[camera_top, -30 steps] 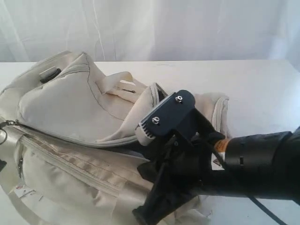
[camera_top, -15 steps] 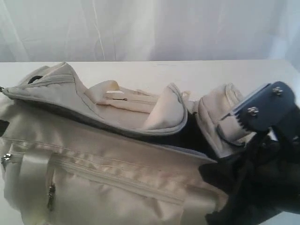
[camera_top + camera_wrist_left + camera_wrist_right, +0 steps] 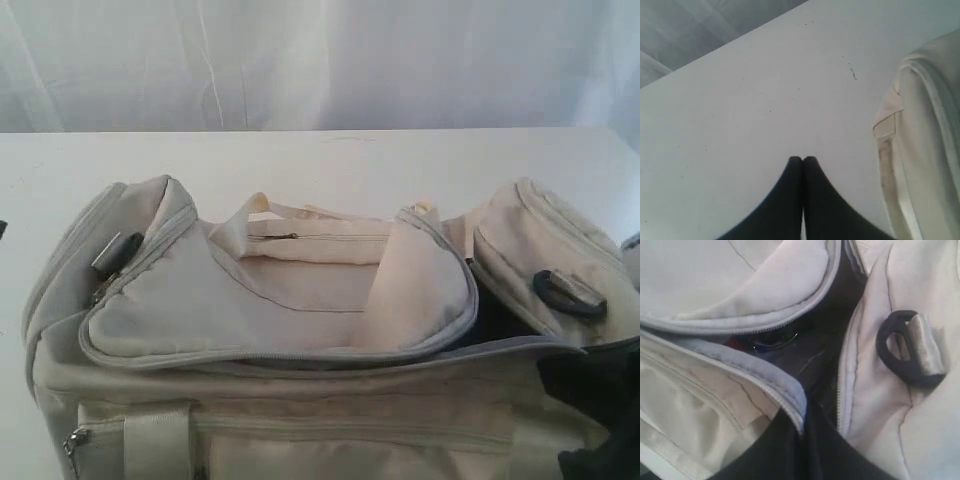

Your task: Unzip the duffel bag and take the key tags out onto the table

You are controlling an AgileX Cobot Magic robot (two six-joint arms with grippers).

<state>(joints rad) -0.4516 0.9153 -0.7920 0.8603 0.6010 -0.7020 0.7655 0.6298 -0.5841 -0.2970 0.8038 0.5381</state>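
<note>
Bag lies on the surface, main zip partly open. Tags glint red and blue inside, not yet out. Right pincer is pressed together at the zip edge. Left pincer is together over the surface alongside.

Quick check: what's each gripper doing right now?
Left gripper: closed, holding nothing, over the table.
Right gripper: closed, apparently pinching the duffel bag at its grey zip edge.
</note>
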